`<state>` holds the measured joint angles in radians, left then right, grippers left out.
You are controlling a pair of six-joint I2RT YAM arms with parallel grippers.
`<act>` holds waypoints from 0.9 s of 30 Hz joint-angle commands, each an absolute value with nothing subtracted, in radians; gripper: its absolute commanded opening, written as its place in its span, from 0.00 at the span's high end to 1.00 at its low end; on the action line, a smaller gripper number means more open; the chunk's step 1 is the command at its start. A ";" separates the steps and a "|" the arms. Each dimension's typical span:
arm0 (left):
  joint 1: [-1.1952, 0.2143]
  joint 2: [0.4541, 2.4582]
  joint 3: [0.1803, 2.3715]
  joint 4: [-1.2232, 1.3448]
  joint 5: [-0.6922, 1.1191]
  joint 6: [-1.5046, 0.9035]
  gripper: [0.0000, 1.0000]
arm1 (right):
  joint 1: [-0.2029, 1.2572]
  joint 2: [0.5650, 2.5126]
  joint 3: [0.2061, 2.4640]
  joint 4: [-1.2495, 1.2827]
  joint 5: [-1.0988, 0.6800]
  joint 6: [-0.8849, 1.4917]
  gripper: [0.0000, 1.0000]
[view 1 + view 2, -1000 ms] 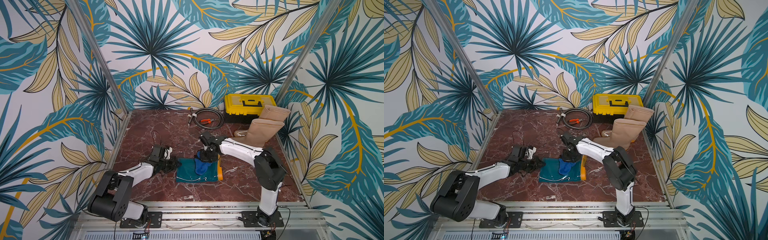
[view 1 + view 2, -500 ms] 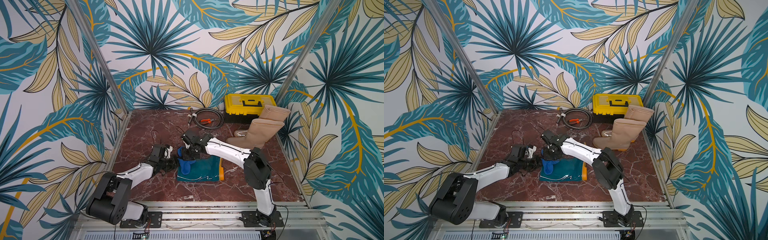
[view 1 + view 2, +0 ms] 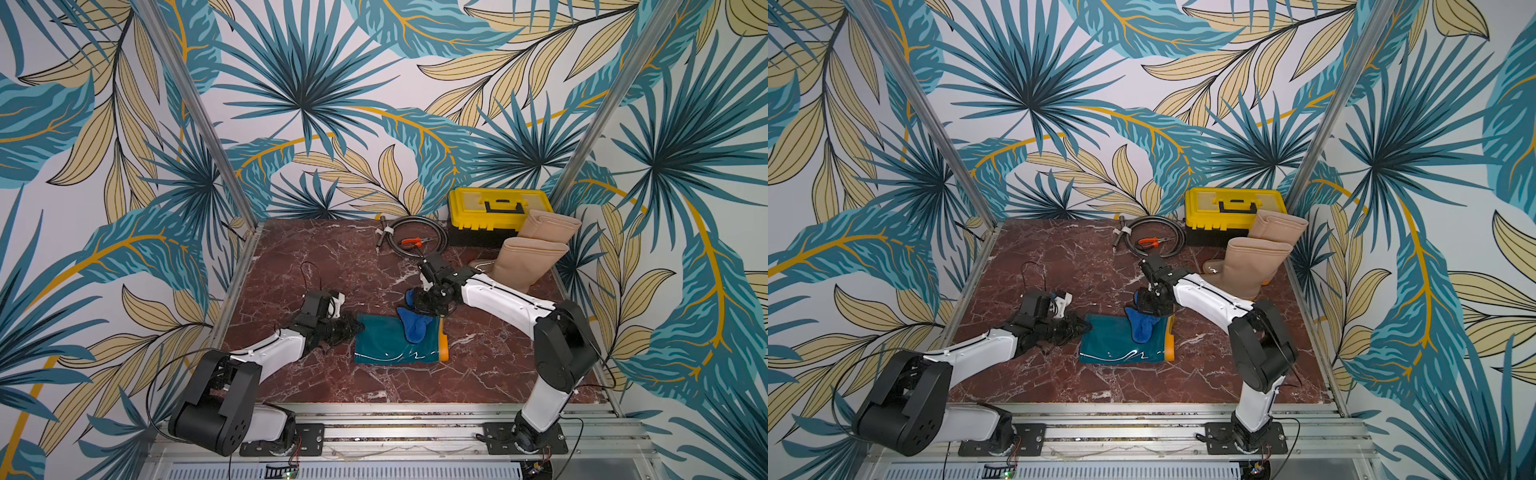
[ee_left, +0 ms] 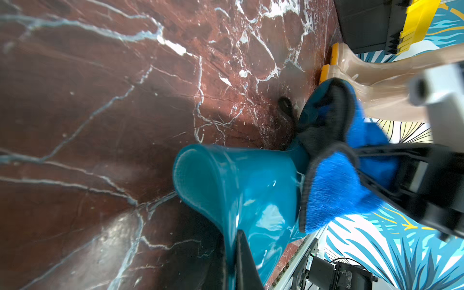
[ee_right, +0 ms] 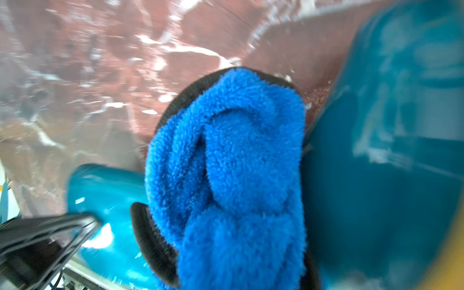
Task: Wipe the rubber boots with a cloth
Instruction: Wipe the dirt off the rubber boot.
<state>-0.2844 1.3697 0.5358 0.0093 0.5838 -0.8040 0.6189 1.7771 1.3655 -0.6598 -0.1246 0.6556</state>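
Bracing explains the left arm's pose. The left gripper is clenched on the rim of the shaft opening of the dark teal glossy rubber boot. That boot lies on its side near the middle of the red marble table, with its opening toward that arm and its orange-yellow sole end toward the right arm. In the left wrist view one black finger lies against the thin shaft wall, so the hold reads as a pinch on the rim. Its purpose, I judge, is to stop the slick boot sliding while it is rubbed.

The right gripper is clamped on the bright blue fluffy terry cloth. It holds the cloth bunched at the top, and the loose end drapes on the boot's upper side, near the ankle and just beside the sole. Held from above like this, the soft pile rather than the hard fingers meets the rubber. The right wrist view is blurred, but it shows the cloth hanging with teal rubber on both sides of it.

Two beige-tan glossy rubber boots stand upright and close together at the far right, just beside a yellow plastic toolbox. They stand clear of the teal boot, seemingly parked out of the wiping path. Whether they are already wiped cannot be told.
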 commanded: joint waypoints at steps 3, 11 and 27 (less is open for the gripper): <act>-0.280 1.389 0.578 0.020 0.570 -0.807 1.00 | 0.797 1.914 1.568 -0.686 -0.124 0.673 1.00; -0.279 1.380 0.565 0.020 0.560 -0.824 1.00 | 0.880 2.051 1.614 -0.705 -0.113 0.661 1.00; -0.280 1.384 0.583 0.018 0.549 -0.818 1.00 | 0.680 1.730 1.291 -0.761 0.038 0.635 1.00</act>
<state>-0.2886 1.3895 0.5587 -0.0002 0.5735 -0.8196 0.6289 1.6897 1.2594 -0.7181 -0.0010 0.6323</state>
